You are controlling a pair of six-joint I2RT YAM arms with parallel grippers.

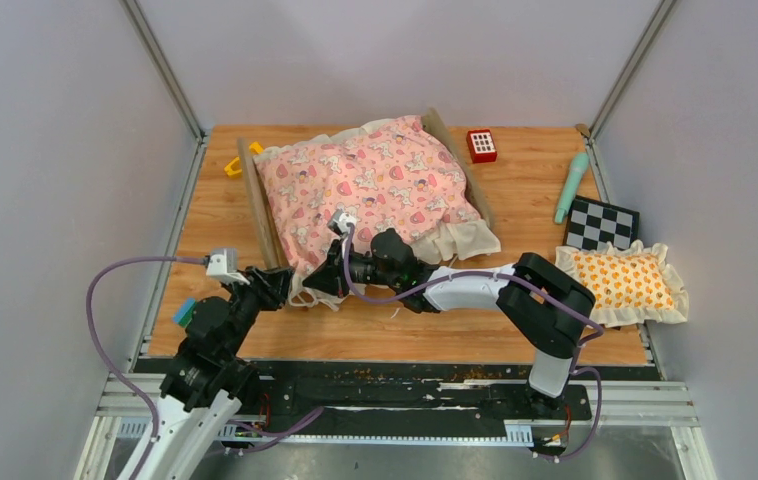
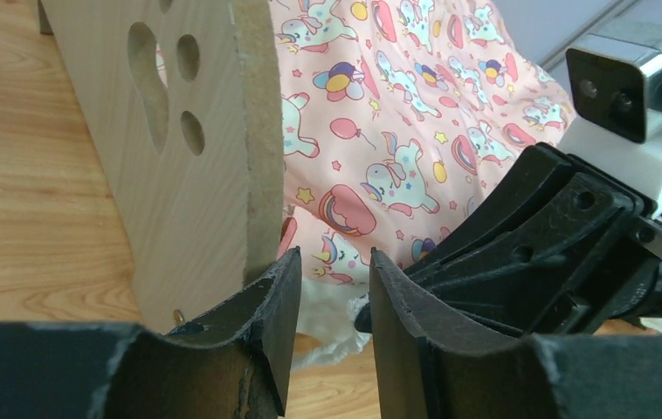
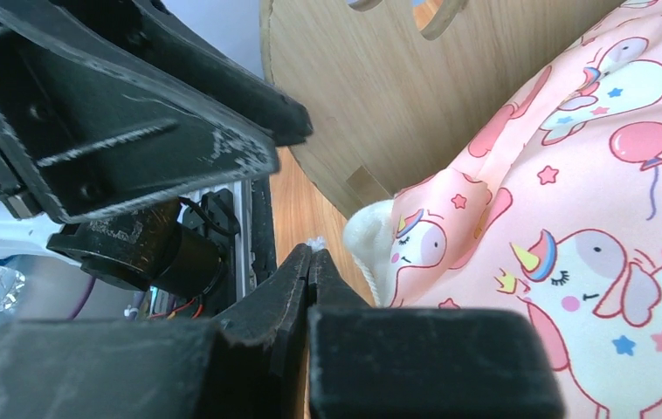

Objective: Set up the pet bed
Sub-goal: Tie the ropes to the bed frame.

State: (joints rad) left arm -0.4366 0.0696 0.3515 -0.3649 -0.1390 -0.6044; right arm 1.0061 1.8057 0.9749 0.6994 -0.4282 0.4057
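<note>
The small light-wood pet bed [image 1: 259,205] is set just ahead of both grippers, long axis crosswise, headboard [image 2: 179,175] leftward. It is covered by the pink unicorn-print ruffled quilt [image 1: 365,185]. The left gripper [image 2: 332,288] is held slightly parted, empty, beside the headboard edge. The right gripper [image 3: 310,262], nearer the quilt's corner, is pressed closed; whether on ruffle cannot be told.

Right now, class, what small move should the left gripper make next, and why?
Probably ease the left gripper forward and close on the quilt ruffle: its jaws stand open beside the headboard, the ruffle lies just beyond them, and the right gripper is shut.
</note>
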